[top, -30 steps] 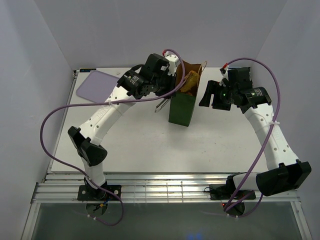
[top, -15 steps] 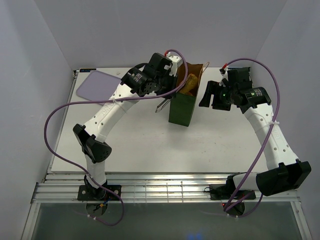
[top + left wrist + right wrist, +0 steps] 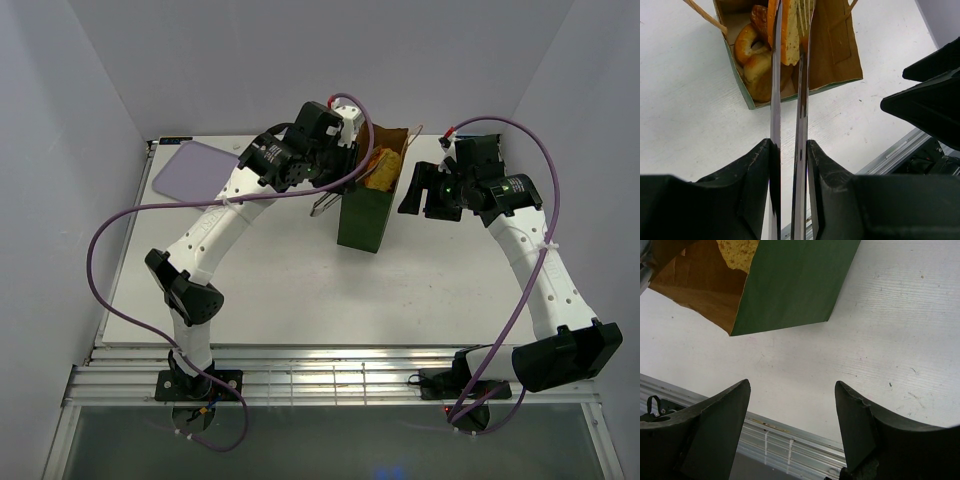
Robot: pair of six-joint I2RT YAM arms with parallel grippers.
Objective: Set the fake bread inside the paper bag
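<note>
Table (image 3: 690, 100): left end effector (image 3: 790, 146) around tongs (image 3: 802, 100)

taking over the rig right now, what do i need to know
Left gripper: shut on metal tongs, whose tips pinch the flat slice at the open mouth of the paper bag.
Right gripper: open, empty, beside the bag.
Done: ring doughnut, bun and dark oval lie inside the bag.
Left to do: release the slice into the bag.
</note>
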